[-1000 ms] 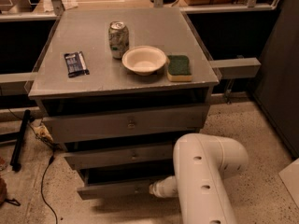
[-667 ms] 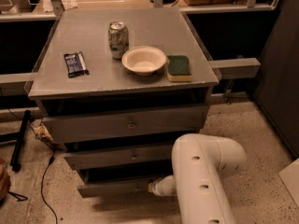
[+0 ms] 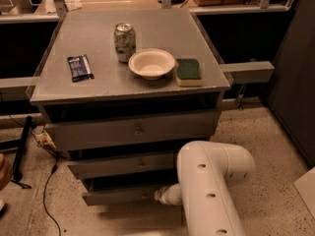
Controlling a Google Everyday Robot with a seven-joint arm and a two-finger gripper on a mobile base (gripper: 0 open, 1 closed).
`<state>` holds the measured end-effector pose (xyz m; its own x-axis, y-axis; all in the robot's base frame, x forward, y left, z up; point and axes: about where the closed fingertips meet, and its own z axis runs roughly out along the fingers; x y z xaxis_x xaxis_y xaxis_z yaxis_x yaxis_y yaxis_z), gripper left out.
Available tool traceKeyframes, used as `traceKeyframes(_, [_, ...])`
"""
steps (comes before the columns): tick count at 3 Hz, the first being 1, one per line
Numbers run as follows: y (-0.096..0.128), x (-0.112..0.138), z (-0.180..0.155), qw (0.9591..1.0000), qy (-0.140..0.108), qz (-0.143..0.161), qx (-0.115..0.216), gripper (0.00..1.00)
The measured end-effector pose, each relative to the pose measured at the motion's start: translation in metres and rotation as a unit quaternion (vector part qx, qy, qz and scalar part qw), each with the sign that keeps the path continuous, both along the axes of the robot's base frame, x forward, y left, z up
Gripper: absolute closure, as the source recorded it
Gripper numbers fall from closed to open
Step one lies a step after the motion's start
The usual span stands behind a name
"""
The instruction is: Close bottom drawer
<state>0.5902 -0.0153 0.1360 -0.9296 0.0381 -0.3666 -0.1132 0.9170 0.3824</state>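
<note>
The bottom drawer (image 3: 115, 195) is the lowest and narrowest of the grey stack. Its front stands a little proud of the middle drawer (image 3: 123, 165) directly above it, and a dark gap shows along its top edge, so I judge it only partly pushed in. The hand (image 3: 161, 195) sits just right of the middle of the bottom drawer's front, apparently touching it, at the tip of the white arm (image 3: 211, 191) that reaches in from the drawer's right. Whether the hand is open or closed I cannot tell. Contact seems made, and what is left is a straight push inward until that gap is gone. Well above the bottom drawer, the worktop (image 3: 98, 87) carries a can (image 3: 124, 42), a bowl (image 3: 151, 63) and a sponge (image 3: 188, 71).
</note>
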Motion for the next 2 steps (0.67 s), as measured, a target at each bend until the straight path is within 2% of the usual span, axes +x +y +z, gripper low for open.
traceKeyframes(2, [0.0122,0.0147,0.0020,0.9999,-0.012,-0.005,0.005,1.00])
